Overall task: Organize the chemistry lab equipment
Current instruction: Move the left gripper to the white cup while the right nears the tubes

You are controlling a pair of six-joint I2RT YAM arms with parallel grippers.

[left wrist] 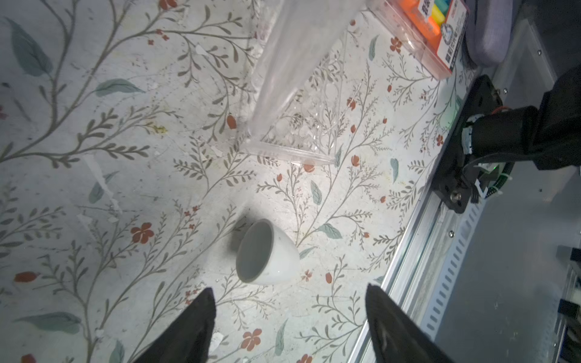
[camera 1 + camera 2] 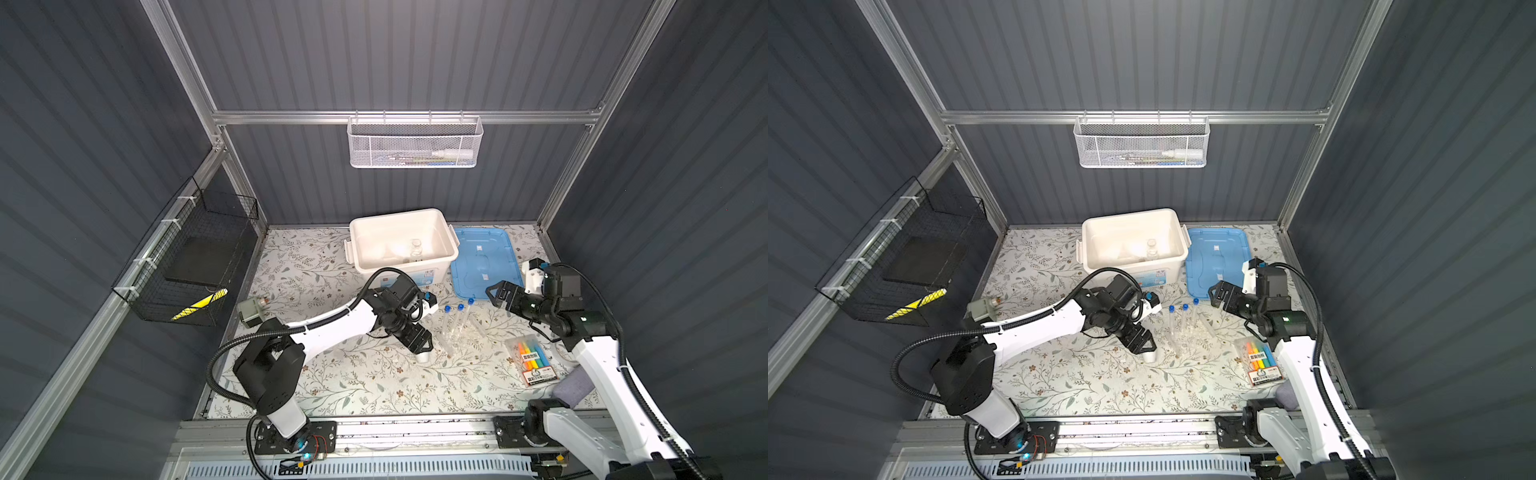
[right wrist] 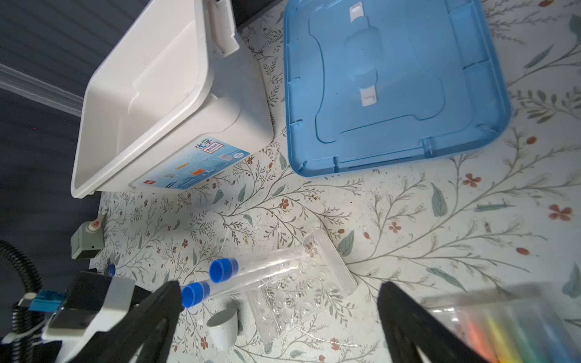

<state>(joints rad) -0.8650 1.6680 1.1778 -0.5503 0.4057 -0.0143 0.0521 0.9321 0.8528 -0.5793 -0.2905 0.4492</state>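
The left gripper [image 1: 289, 289] hangs just over the small white cup [image 1: 267, 251], which lies on its side on the desk [image 1: 125, 188] near the clear rack [image 1: 298, 141]. Its fingers stand wider apart than the cup and hold nothing, placed, I judge, to pinch its round wall. The right gripper [image 2: 495, 296] waits near the blue lid [image 2: 484, 262], fingers spread wide and empty (well out of the way), and bare desk lies around the cup, the rack's edge nearest.

I see the floral-covered table [image 2: 332, 386] carrying: white bin [image 2: 374, 245], blue lid [image 2: 484, 257] just beside it, clear rack [image 2: 457, 332], small white cup [image 2: 423, 357] on its side, highlighter pack [image 2: 534, 359], and grey device [image 2: 251, 313] at the left edge.
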